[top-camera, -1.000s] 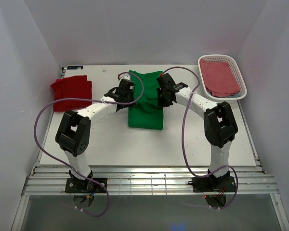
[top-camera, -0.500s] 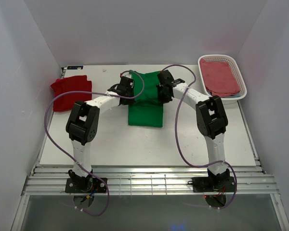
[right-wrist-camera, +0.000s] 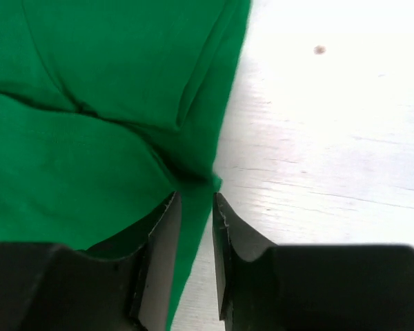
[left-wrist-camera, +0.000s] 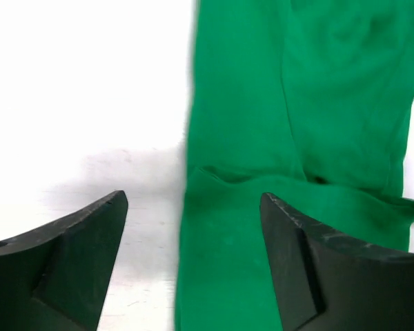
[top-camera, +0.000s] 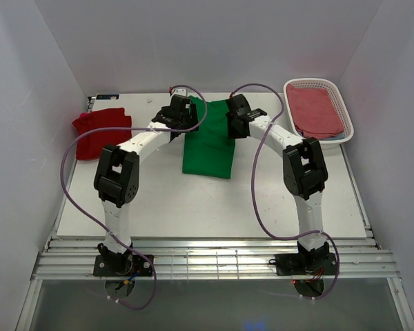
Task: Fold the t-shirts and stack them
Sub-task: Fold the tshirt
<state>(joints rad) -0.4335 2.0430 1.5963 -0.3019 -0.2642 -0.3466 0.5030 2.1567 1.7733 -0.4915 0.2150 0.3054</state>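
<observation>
Left gripper jaws wide apart, right gripper jaws narrowly apart, both over the folded green shirt; cloth snagging on a fingertip could undo the fold.

Lab: white-walled enclosure, bolted arms

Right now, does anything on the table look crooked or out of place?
The green t-shirt lies slightly tilted mid-table, and the folded layers at its far end are bunched and uneven. Nothing looks spilled or damaged.
</observation>
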